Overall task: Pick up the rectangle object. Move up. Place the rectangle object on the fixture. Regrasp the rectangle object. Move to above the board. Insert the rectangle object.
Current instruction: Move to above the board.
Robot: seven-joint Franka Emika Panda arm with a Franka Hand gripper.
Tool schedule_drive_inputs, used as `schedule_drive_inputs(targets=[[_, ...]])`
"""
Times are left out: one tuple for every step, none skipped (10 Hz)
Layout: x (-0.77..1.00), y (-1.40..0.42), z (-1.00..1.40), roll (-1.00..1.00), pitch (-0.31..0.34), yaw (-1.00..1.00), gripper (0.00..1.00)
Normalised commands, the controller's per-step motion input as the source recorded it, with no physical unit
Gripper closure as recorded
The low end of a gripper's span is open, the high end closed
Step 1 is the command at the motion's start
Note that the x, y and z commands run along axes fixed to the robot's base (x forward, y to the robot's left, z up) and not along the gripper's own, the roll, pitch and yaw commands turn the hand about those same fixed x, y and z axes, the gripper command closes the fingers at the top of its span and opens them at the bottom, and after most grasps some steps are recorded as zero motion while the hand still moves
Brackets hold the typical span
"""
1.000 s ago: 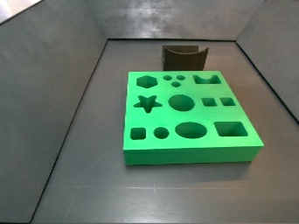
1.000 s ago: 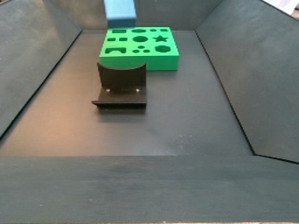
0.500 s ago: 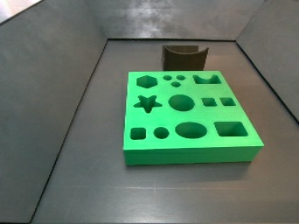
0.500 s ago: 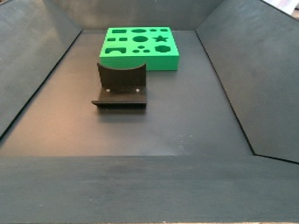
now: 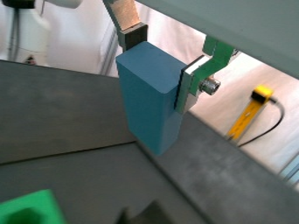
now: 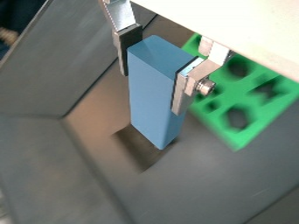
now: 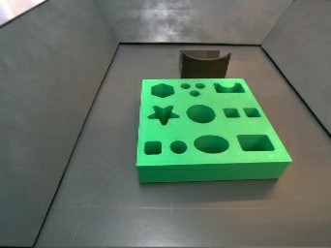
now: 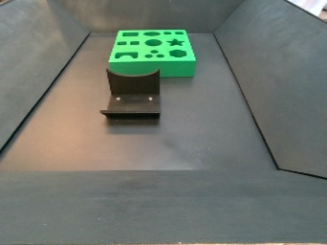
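Gripper (image 6: 152,63) pinches the rectangle object (image 6: 156,96) aloft, out of both side views; next, lower onto the fixture (image 8: 133,92), 6 o'clock of the board (image 8: 155,51)

Neither side view shows the tool (image 6: 155,68) or rectangle object (image 6: 156,96).

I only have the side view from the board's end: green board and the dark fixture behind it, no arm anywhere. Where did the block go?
Observer: In both wrist views the gripper is shut on the rectangle object, held between the silver fingers.
Operator: Is it over the board?
Observer: In a wrist view the board lies off to one side of the rectangle object, not under it.
Operator: Is the fixture free?
Observer: In a side view the fixture stands bare, with nothing resting on it.
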Motion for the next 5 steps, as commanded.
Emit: schedule_drive_inputs(targets=[[-0.72,-1.0,0.06,-1.0,-0.132,-0.26,1.0],[-0.75,-1.0,0.05,-1.0,-0.117,-0.27,1.0],[-0.67,-0.85,0.05,-1.0,-0.101,-0.27,1.0],[-0.46,-0.53,0.03,-1.0,-0.094,-0.27,1.0],[-0.29,-0.29,0.01,-1.0,-0.077,-0.26,1.0]])
